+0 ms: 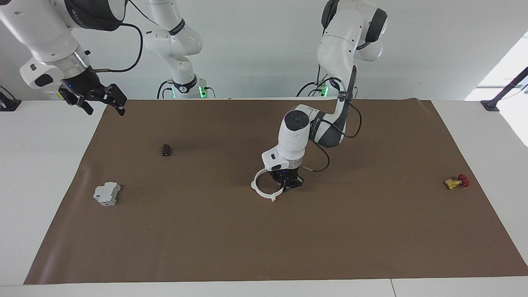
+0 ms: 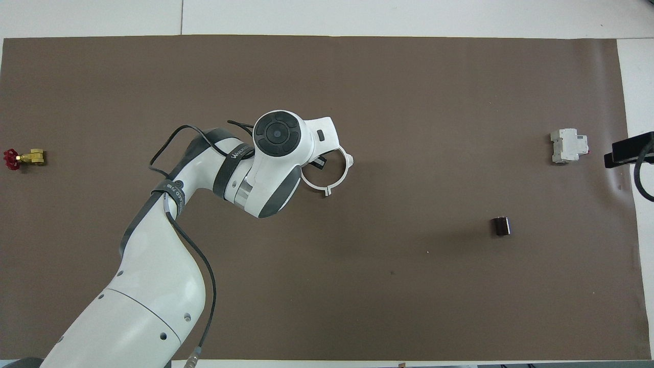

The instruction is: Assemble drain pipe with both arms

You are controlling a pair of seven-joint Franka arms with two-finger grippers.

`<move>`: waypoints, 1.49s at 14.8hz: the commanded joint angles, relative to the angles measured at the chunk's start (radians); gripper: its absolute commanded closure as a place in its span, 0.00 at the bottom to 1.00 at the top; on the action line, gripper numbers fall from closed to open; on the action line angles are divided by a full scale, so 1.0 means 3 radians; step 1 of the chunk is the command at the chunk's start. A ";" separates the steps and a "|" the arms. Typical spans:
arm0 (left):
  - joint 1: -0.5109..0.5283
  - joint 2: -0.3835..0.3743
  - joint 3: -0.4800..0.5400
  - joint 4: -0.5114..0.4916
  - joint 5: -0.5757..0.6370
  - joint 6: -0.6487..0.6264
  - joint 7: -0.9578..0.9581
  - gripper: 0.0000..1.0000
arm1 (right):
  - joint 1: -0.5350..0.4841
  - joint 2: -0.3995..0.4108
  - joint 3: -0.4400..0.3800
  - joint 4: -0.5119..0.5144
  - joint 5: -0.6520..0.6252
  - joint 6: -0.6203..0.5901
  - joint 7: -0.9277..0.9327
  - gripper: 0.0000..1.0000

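Observation:
The drain pipe is a thin white ring with small tabs, lying near the middle of the brown mat. It also shows in the overhead view, partly hidden under the left arm's wrist. My left gripper is down at the ring's rim, on the side toward the left arm's end of the table; its wrist hides it from above. My right gripper is open and empty, raised just past the mat's edge at the right arm's end. It waits there, and only its black edge shows in the overhead view.
A grey switch unit and a small black cylinder lie toward the right arm's end of the mat. A red and yellow valve piece lies at the left arm's end.

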 commanded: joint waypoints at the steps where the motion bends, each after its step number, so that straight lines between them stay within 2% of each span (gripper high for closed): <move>1: -0.0055 -0.0051 0.0036 -0.0062 -0.0033 -0.0006 0.0036 1.00 | -0.0049 0.0013 0.0013 0.0015 0.0040 0.0040 -0.0096 0.00; 22: -0.0040 -0.0030 0.0036 -0.0057 -0.0033 0.0142 0.0041 1.00 | -0.0054 0.0018 0.0013 0.0015 0.0040 0.0035 -0.0096 0.00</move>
